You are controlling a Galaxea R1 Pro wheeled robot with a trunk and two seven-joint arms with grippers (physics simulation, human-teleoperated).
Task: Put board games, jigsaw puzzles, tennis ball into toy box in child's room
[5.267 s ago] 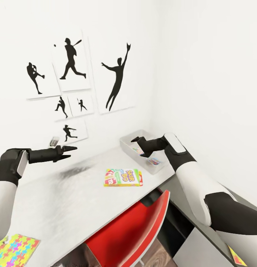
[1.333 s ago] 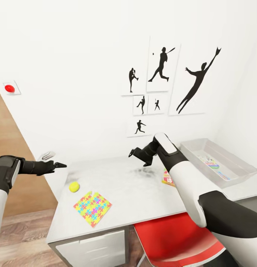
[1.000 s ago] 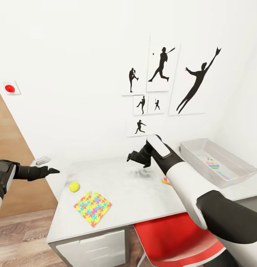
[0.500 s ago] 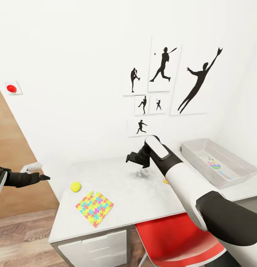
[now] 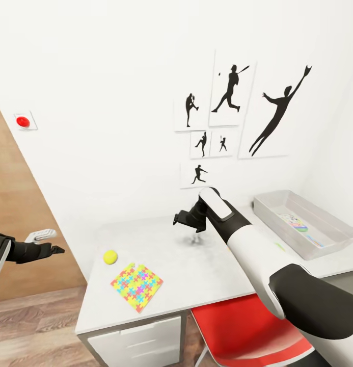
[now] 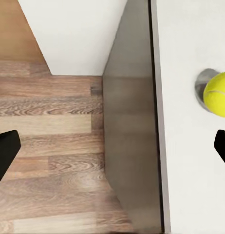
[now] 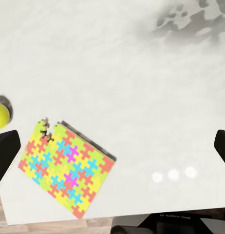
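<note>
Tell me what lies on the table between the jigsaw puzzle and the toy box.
Head view: a board game between the jigsaw puzzle and the toy box, with the right arm reaching above it.

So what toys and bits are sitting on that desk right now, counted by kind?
Tennis ball: 1
Jigsaw puzzle: 1 stack in sight; how many sheets it holds is unclear
Toy box: 1, with colourful items inside, too small to count
Board game: 1, mostly hidden by the right arm
Total: 4 things

White walls (image 5: 110,76), hung with black silhouette sports pictures (image 5: 232,112) and a small red button (image 5: 23,122). Wood-plank floor (image 5: 33,326). Pale grey tabletop (image 5: 196,265) over white drawers (image 5: 140,341); red chair (image 5: 247,331) tucked beneath.
</note>
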